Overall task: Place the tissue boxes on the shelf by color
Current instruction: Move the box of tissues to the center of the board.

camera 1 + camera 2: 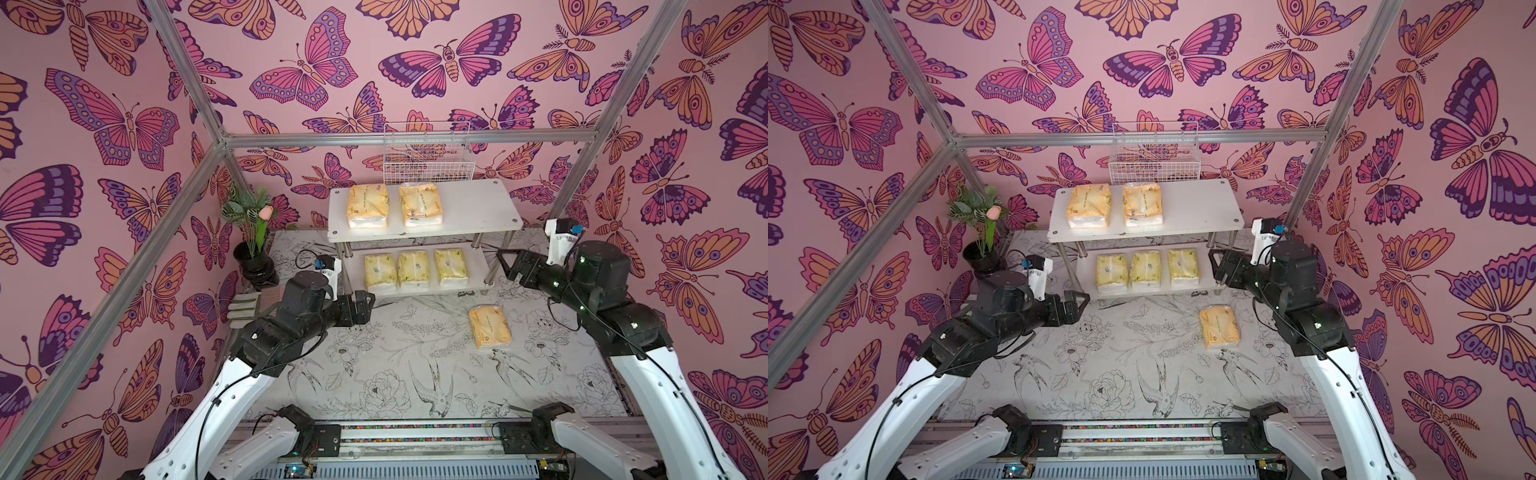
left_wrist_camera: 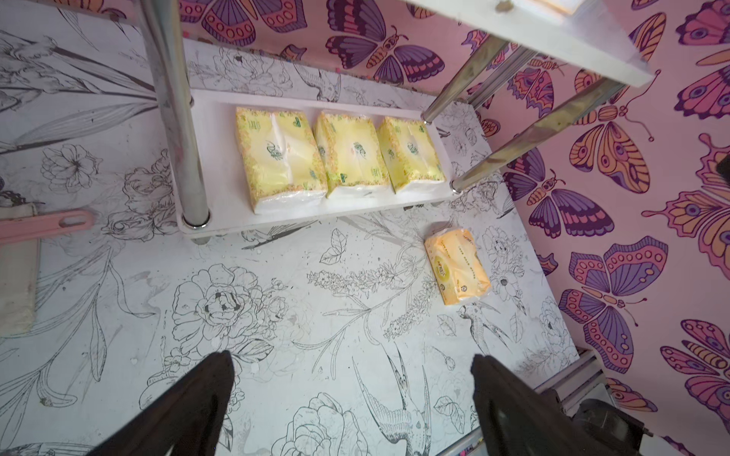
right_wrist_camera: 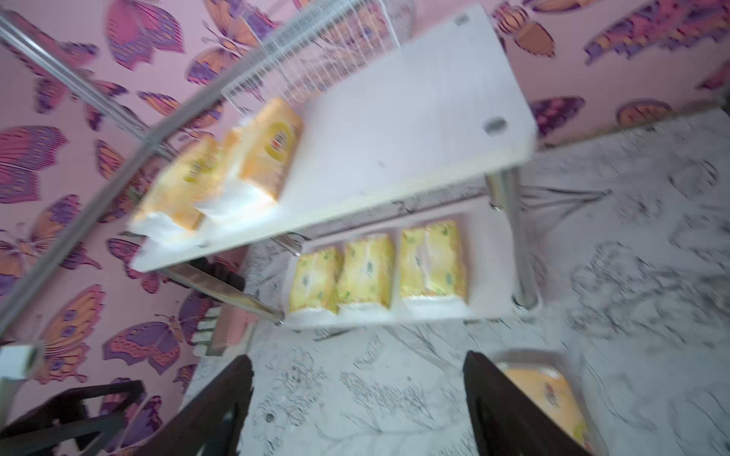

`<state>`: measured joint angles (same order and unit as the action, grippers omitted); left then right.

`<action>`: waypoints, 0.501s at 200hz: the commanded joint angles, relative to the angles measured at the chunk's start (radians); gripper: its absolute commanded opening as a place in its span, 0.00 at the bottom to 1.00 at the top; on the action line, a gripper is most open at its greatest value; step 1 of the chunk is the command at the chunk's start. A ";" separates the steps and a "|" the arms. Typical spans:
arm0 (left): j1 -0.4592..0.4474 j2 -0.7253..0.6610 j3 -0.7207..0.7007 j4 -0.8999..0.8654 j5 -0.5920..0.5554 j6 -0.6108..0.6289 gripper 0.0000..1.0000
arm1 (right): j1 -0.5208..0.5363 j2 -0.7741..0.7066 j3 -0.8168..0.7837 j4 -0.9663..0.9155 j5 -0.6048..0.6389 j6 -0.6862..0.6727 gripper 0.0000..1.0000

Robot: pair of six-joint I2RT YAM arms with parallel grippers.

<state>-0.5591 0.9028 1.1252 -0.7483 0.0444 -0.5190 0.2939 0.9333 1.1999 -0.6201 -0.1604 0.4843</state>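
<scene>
Pink walls (image 1: 124,124) with big butterflies close in the table (image 1: 395,374) on three sides, and silver bars (image 1: 415,139) run along the corners. The table is white with black drawings of flowers and birds. Its middle and front are bare, so that is the widest open room.

The shelf (image 1: 478,208) stands at the back of the table. A wire basket (image 1: 426,158) sits at the back edge of its top board. On the top board the left orange box (image 1: 369,206) and the right orange box (image 1: 420,205) lie side by side, near the left end. The right part of that board is bare white. On the bottom board three pale yellow boxes (image 1: 413,270) lie in a row, close together.

The loose orange box (image 1: 489,327) lies flat on the table, in front of the right end of the shelf and apart from it.

A plant (image 1: 245,208) in a black pot fills the back left corner, and a thing with a pink handle (image 2: 47,225) lies by the left edge.

The left claw (image 2: 351,357) hangs over the table near the shelf's front left post, spread wide, holding nothing. The right claw (image 3: 357,357) hangs by the shelf's right end, also spread wide and holding nothing.
</scene>
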 commanded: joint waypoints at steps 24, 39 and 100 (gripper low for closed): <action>-0.163 -0.031 -0.179 0.081 -0.112 -0.124 1.00 | -0.122 -0.004 -0.364 -0.020 0.034 0.001 0.89; -0.226 -0.023 -0.250 0.132 -0.150 -0.177 1.00 | -0.140 0.036 -0.425 0.032 0.053 0.011 0.89; -0.341 0.058 -0.434 0.358 -0.193 -0.292 1.00 | -0.174 0.314 -0.477 0.246 0.069 0.045 0.88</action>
<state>-0.8833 0.9470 0.7273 -0.5140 -0.1024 -0.7540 0.1303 1.1667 0.7185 -0.4999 -0.1017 0.5056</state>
